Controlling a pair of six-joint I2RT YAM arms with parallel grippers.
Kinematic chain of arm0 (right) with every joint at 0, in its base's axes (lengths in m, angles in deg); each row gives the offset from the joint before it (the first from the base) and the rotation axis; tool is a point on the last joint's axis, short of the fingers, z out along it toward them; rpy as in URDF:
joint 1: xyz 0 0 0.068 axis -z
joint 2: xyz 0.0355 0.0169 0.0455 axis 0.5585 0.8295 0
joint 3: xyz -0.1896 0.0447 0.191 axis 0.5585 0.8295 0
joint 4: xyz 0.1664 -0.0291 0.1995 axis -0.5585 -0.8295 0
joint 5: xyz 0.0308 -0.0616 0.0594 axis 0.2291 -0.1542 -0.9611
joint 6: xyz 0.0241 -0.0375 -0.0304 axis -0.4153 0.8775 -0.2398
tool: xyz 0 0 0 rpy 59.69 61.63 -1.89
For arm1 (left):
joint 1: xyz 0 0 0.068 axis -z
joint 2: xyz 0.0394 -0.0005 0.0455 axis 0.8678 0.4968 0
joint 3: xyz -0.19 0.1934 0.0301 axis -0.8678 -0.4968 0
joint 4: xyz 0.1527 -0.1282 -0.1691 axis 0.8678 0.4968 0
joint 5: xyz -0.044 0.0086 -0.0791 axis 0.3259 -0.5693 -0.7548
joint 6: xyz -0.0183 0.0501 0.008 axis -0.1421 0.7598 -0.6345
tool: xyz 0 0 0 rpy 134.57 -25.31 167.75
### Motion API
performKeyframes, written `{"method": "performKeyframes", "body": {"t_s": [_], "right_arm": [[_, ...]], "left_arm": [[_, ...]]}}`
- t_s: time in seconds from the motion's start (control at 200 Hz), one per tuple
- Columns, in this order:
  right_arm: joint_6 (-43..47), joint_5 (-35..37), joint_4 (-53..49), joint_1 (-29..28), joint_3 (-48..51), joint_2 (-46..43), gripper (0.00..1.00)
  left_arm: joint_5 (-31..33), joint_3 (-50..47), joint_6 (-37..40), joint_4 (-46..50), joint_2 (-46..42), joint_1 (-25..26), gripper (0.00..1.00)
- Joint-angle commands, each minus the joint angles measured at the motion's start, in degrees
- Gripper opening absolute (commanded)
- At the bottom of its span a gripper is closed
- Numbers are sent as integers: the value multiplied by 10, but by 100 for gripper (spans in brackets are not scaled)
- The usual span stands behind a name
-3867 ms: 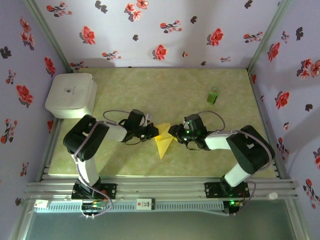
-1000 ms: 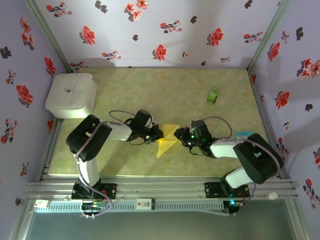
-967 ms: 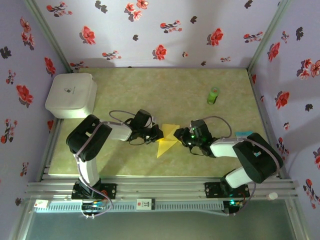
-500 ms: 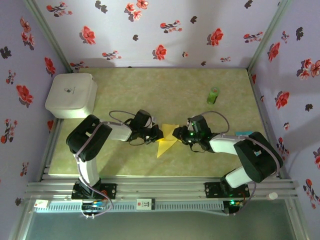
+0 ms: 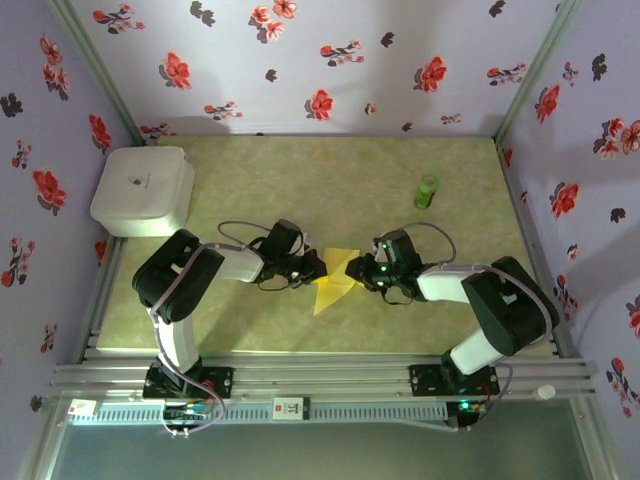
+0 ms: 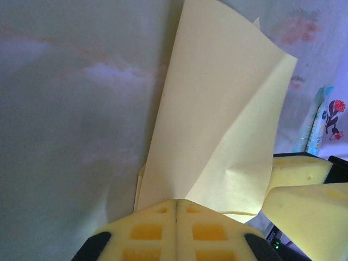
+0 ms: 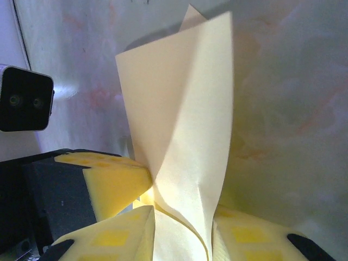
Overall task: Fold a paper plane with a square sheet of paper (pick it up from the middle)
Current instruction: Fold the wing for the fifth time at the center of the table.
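Right pincer (image 5: pixel 353 269) has edged leftward, closing on the square sheet of paper (image 5: pixel 331 286) at the tabletop (image 5: pixel 300 180) centre; left pincer (image 5: pixel 319 268) clamps its other side. Mid-fold: the next move likely calls for flattening the crease.

Sheet of paper (image 5: pixel 332 282): at the middle of the surface (image 5: pixel 300 170), between the two sets of jaws.
Left jaws: at the sheet's left edge, clamped on it. The left arm (image 5: pixel 185 280) reaches in from the near left.
Right jaws: at the sheet's right edge, one pad on either side of the paper. The right arm (image 5: pixel 500 305) reaches in from the near right.
Box (image 5: pixel 143 190): far left corner of the surface, well apart from the sheet.
Cylinder (image 5: pixel 427 190): upright, far right of the surface, behind the right arm.
Both arm bases: on the rail (image 5: pixel 320 378) along the near edge.
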Motion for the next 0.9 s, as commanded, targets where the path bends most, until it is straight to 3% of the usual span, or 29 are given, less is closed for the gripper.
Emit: {"method": "performKeyframes", "body": {"t_s": [0.0, 0.22, 0.465, 0.725, 0.895], "right_arm": [[19, -13, -2, 7, -12, 9, 29], [19, -12, -3, 12, -8, 11, 23], [-8, 8, 5, 12, -3, -10, 6], [-141, 64, 122, 2, 43, -11, 3], [-167, 96, 125, -18, 46, -8, 4]], "left_arm": [[-1, -13, 10, -2, 0, -3, 1], [-6, -14, 9, -7, -7, -6, 2], [-27, -5, 17, -5, -55, -9, 10], [-23, -10, 2, -8, -71, -8, 12], [-20, -8, 1, -4, -61, -7, 12]]}}
